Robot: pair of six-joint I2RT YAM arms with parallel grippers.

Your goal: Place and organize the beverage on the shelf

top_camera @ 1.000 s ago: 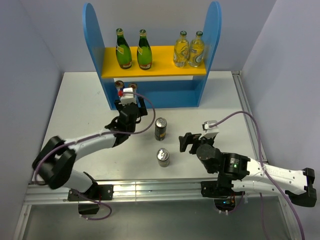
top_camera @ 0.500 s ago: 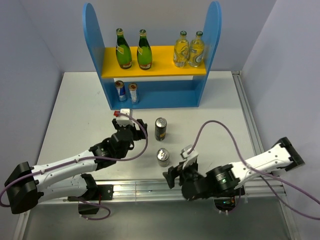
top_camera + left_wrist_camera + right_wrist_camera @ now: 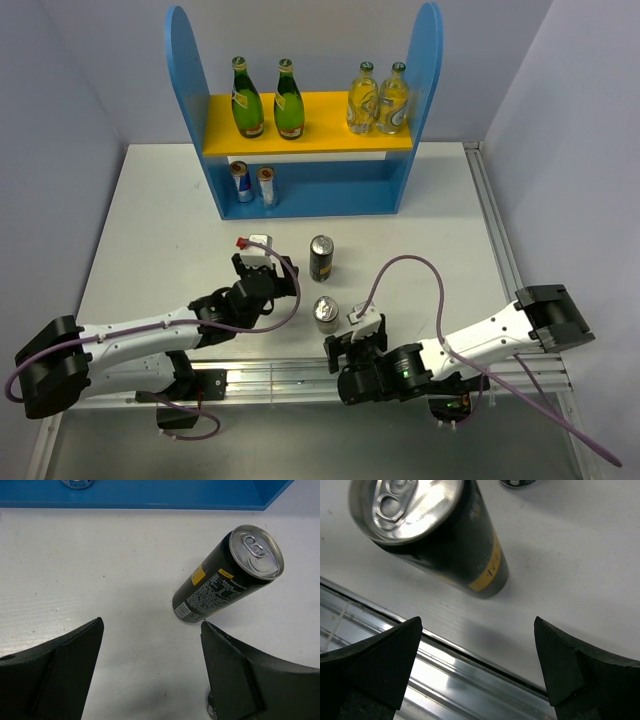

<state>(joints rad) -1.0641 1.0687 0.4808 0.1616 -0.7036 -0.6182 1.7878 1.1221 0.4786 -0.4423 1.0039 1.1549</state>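
Note:
The blue shelf (image 3: 190, 70) holds two green bottles (image 3: 247, 100) and two pale yellow bottles (image 3: 378, 98) on its yellow board. Two silver-blue cans (image 3: 252, 184) stand on the lower tier. Two black-gold cans stand on the table, the far one (image 3: 321, 258) and the near one (image 3: 326, 314). My left gripper (image 3: 265, 266) is open and empty, left of the far can (image 3: 227, 575), its right fingertip close to the can's base. My right gripper (image 3: 340, 358) is open and empty at the table's front edge, just in front of the near can (image 3: 435, 535).
A metal rail (image 3: 445, 680) runs along the table's front edge under my right gripper. The shelf's blue base (image 3: 150, 492) lies ahead of my left gripper. Grey walls close in the table on both sides.
My left gripper has left a silver-blue can on the lower tier and drawn back toward the dark cans. My right arm has swung down and left to the front edge by the near can.

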